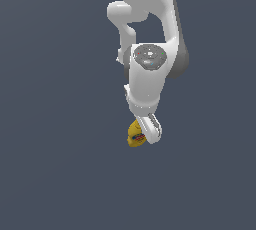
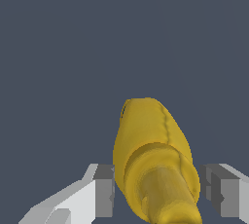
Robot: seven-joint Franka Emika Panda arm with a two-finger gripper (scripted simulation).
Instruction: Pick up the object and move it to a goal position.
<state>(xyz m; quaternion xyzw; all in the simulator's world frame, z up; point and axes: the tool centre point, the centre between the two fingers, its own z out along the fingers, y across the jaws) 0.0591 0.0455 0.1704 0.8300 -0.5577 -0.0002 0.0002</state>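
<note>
Looking first at the yellow squeeze bottle [image 2: 153,159], we find it low and centre-right in the wrist view, nozzle cap nearest the camera and its body running away toward the middle of the frame. So its long axis points roughly along the camera's line of sight, crossing the line between the two fingers. It sits between them: one grey pad [image 2: 103,191] lies against the bottle's flank, while the other pad [image 2: 217,191] lies against its opposite side. We judge the gripper [image 2: 160,194] to be closed on the bottle and already clamping it; the pads are on its sides.

In the exterior view, the bottle [image 1: 134,135] shows only as a yellow patch with a hint of red label, lower centre, mostly hidden behind the gripper [image 1: 150,130] and the white arm [image 1: 147,74]. That view cannot show the jaw gap; the wrist view does. Neither shows a goal marker.
</note>
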